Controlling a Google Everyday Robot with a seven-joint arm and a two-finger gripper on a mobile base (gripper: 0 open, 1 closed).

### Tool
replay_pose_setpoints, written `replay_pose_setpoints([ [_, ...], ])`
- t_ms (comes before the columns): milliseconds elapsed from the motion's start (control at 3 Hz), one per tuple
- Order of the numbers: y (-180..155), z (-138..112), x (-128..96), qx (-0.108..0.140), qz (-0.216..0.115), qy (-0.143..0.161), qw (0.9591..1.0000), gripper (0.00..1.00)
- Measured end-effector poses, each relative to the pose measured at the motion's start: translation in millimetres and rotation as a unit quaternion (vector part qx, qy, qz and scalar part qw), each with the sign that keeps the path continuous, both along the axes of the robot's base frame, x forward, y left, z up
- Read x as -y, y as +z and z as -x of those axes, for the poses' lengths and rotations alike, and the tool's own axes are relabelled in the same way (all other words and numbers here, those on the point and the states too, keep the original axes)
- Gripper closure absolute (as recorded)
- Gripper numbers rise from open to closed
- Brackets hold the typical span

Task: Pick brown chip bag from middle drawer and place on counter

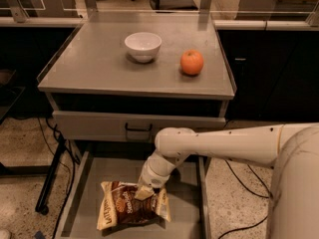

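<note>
The brown chip bag [124, 210] hangs from my gripper, lifted off the floor of the open middle drawer [88, 198], at the bottom of the camera view. My gripper [143, 192] reaches down from the right and its fingers grip the bag's top edge. The white arm covers the drawer's back right part. The counter [94, 68] is above, a flat grey top with raised side rims.
A white bowl [143, 46] and an orange fruit [192, 62] stand on the counter, centre and right. A shut grey drawer front with a black handle [137, 128] sits just above the open drawer. A black stand leg [50, 183] is on the floor at left.
</note>
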State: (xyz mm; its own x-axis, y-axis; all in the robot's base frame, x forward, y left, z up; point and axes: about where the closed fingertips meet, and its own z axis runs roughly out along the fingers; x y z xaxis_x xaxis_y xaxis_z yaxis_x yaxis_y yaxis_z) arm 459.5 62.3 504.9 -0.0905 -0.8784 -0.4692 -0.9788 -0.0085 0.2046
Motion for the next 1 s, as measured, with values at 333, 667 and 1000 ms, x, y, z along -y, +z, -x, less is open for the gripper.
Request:
replay_pose_setpoints([
  [333,25.0,3.7,-1.1,0.020,-0.012,-0.002,0.9997,1.00],
  [667,67.7,21.1,-3.0,0.037,-0.028,-0.010,0.9989,1.00],
  [1000,113.8,41.5,-6.3,0.060,-0.036,-0.012,0.9974,1.00],
])
